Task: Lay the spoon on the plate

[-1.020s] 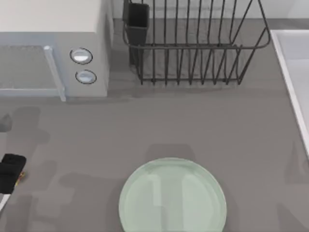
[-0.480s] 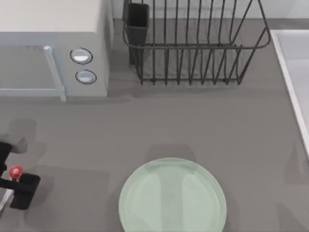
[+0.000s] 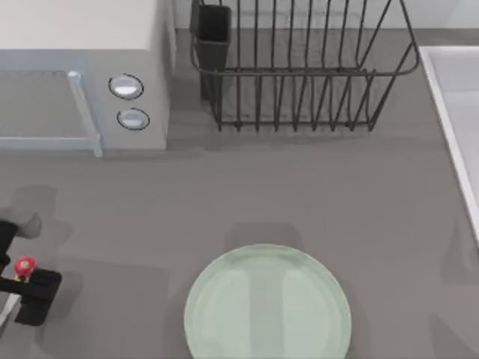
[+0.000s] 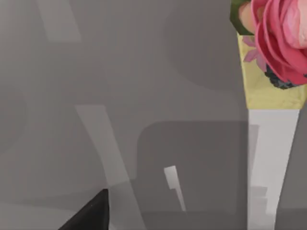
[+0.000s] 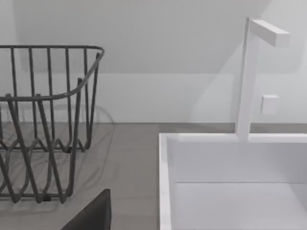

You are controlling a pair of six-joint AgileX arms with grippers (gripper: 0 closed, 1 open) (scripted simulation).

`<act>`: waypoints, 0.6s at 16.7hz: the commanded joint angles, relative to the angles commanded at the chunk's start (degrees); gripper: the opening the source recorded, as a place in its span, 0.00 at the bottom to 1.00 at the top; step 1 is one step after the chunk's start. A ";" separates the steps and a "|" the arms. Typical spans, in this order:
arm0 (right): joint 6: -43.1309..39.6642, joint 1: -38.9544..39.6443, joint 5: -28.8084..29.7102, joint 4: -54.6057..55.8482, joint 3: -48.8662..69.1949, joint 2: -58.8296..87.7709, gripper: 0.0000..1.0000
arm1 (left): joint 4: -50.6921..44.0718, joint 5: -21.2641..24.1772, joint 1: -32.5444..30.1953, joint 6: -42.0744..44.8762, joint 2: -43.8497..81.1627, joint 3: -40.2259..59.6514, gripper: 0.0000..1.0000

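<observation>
Grey tabletop (image 3: 247,194) runs across the whole workspace, with a microwave (image 3: 82,75) at the back left, a wire dish rack (image 3: 299,75) behind the centre and a white sink (image 3: 456,112) along the right side. At the near edge, about midway across, the plate (image 3: 267,307) lies flat and bare. That makes it an easy open target, with nothing on it to work around. I have the left end effector (image 3: 30,295) low at the far left edge, well apart from the plate, and I cannot tell from these views whether it is spread or pressed together. Just beside it sits a white strip (image 4: 273,163) with a yellow band and a pink flower (image 4: 283,38) at one end. In the top view the flower reads as a small red spot. I judge this to be the decorated handle of the spoon I want. In the left wrist view a small white sliver (image 4: 171,176) with a thin tail lies on the tabletop. It could be some other small thing or only a glint, and I cannot say which. My judgement is that the left arm is over on that side because the spoon lies there, so this is the reach before any grasp, and nothing has been carried yet. Meanwhile the right arm is idle, its camera facing the rack and sink. A dark wedge of the right end effector (image 5: 91,215) sits at the frame's edge, and I cannot tell its state.
</observation>
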 joint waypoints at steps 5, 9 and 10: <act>0.00 0.00 0.00 0.00 0.00 0.00 1.00 | 0.00 0.00 0.00 0.00 0.00 0.00 0.55; 0.00 0.00 0.00 0.00 0.00 0.00 1.00 | 0.00 0.00 0.00 0.00 0.00 0.00 0.25; 0.00 0.00 0.00 0.00 0.00 0.00 1.00 | 0.00 0.00 0.00 0.00 0.00 0.00 0.17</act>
